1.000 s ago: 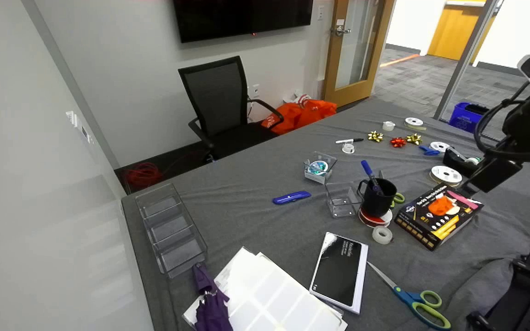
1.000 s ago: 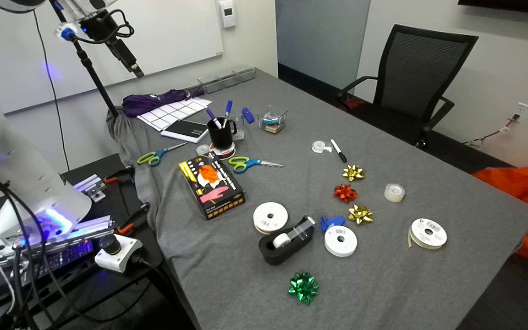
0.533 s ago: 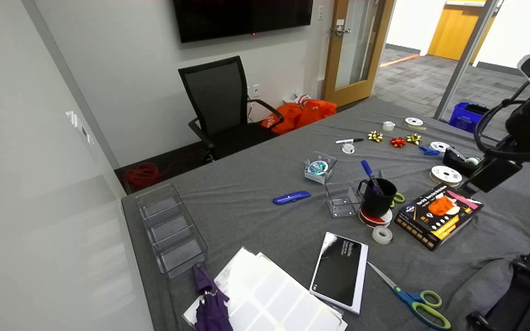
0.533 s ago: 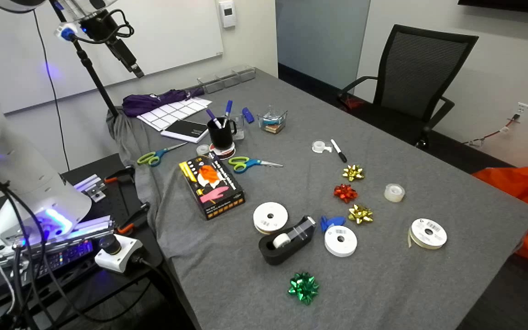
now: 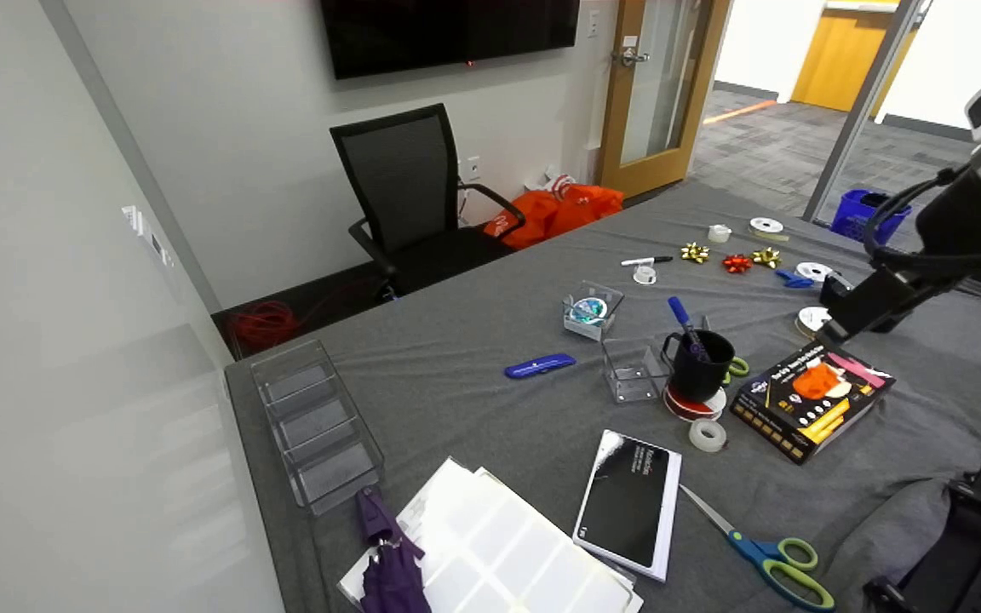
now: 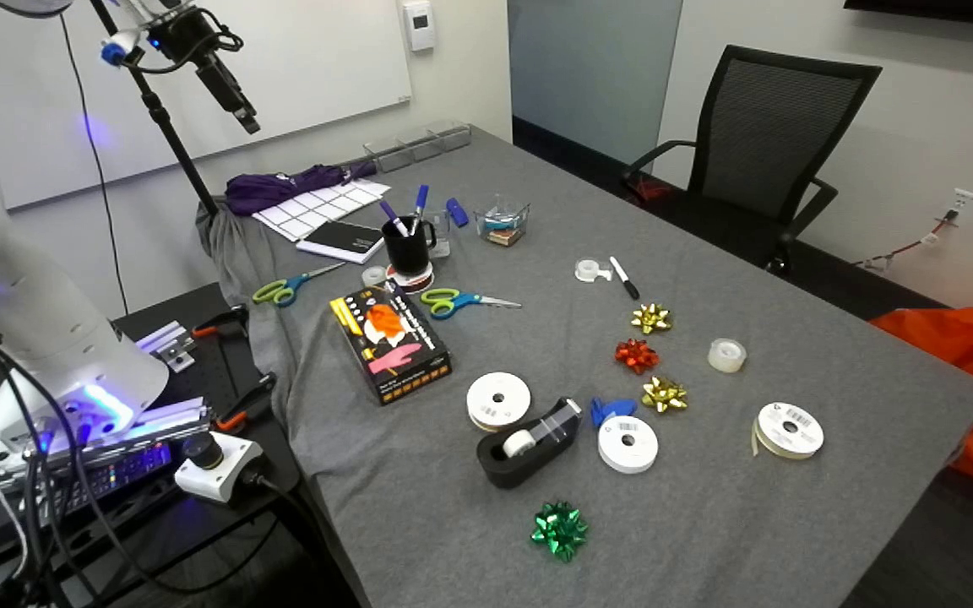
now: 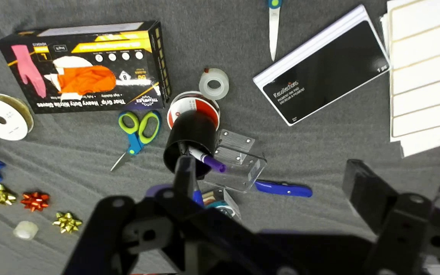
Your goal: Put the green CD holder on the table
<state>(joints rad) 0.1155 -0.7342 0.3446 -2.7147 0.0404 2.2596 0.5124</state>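
Note:
The teal-green CD holder with a paler part sits inside a small clear box on the table; it shows in both exterior views [image 5: 589,310] [image 6: 502,221]. In the wrist view the CD holder [image 7: 223,206] lies low, partly hidden behind my left finger's linkage. The table [image 5: 473,332] is covered in dark grey cloth [image 6: 706,523]. My gripper [image 7: 271,168] is open, with nothing between its fingers. In an exterior view the gripper [image 6: 250,120] hangs well above the cloth. In an exterior view it [image 5: 833,330] overlaps the far edge of the glove box.
A black cup [image 5: 699,366] with pens stands on a ribbon spool beside a second clear box [image 5: 632,375]. A blue strip [image 5: 540,366] lies nearby. The glove box [image 6: 390,342], scissors [image 6: 470,301], ink pad [image 5: 628,502] and tape dispenser [image 6: 529,443] lie around.
Over the last half second my arm has shifted and the gripper has tilted; its tips have moved up and left in both exterior views. The objects on the table have not moved.

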